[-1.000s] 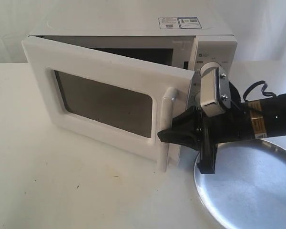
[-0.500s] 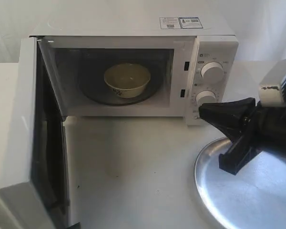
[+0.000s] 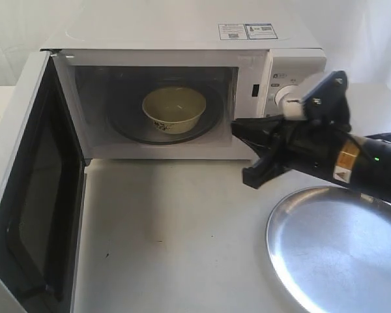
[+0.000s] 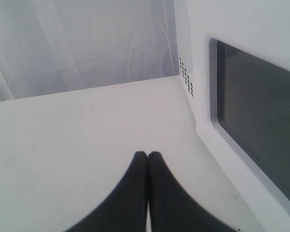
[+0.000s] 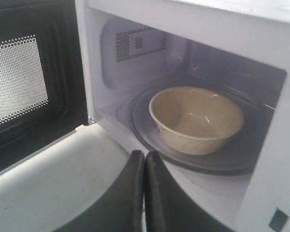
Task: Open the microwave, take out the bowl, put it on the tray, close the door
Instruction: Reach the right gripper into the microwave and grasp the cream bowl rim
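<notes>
The door (image 3: 26, 195), only part-way out earlier, now stands swung wide, with the left jaws pressed together over bare surface (image 4: 63, 145) just beside its outer face. So the microwave (image 3: 182, 39) is open. The bowl (image 3: 174, 109) sits inside, straight ahead of the right jaws, which have swung in from above the tray (image 3: 339, 254) to the cavity mouth, pressed together and empty. Opening looks done to me — they'd need to spread before taking the bowl, and the tray waits behind and below them.
</notes>
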`<state>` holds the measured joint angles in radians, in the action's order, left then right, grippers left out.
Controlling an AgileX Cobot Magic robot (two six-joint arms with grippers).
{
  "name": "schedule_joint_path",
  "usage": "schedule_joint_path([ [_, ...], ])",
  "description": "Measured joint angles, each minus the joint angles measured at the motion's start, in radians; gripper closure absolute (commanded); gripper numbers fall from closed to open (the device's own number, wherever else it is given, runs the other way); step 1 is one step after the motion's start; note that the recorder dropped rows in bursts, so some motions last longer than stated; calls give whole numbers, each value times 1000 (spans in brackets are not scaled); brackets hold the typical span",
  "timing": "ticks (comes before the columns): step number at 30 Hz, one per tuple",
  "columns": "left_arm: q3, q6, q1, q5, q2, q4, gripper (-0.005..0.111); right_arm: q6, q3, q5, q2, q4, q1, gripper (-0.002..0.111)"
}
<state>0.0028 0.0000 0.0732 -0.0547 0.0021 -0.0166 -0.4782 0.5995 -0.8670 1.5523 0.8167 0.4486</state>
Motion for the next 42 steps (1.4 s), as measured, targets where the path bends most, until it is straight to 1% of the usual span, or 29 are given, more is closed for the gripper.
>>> schedule_joint_path([
  [3, 0, 0, 0, 0, 0, 0, 107, 102, 110, 87, 88, -58, 77, 108],
  [7, 0, 0, 0, 0, 0, 0, 107, 306, 274, 295, 194, -205, 183, 108],
  [10, 0, 0, 0, 0, 0, 0, 107, 387, 365, 378, 266, -262, 224, 108],
  [11, 0, 0, 0, 0, 0, 0, 107, 401, 390, 390, 285, -262, 231, 106],
  [14, 0, 0, 0, 0, 0, 0, 107, 430, 451, 414, 346, -235, 250, 93],
  [17, 0, 0, 0, 0, 0, 0, 107, 459, 509, 459, 400, -223, 269, 70],
  [19, 0, 0, 0, 0, 0, 0, 107, 471, 549, 490, 426, -217, 279, 59],
  [20, 0, 0, 0, 0, 0, 0, 107, 478, 563, 502, 434, -213, 281, 57],
  [27, 0, 0, 0, 0, 0, 0, 107, 543, 650, 585, 470, -211, 284, 60],
  [36, 0, 0, 0, 0, 0, 0, 107, 550, 756, 713, 549, -211, 284, 62],
  [38, 0, 0, 0, 0, 0, 0, 107, 550, 760, 720, 560, -211, 284, 73],
  [39, 0, 0, 0, 0, 0, 0, 107, 550, 762, 722, 561, -211, 284, 82],
  [40, 0, 0, 0, 0, 0, 0, 107, 550, 765, 722, 564, -211, 284, 97],
  [41, 0, 0, 0, 0, 0, 0, 107, 550, 765, 725, 564, -211, 284, 109],
  [42, 0, 0, 0, 0, 0, 0, 107, 549, 765, 725, 564, -211, 286, 108],
])
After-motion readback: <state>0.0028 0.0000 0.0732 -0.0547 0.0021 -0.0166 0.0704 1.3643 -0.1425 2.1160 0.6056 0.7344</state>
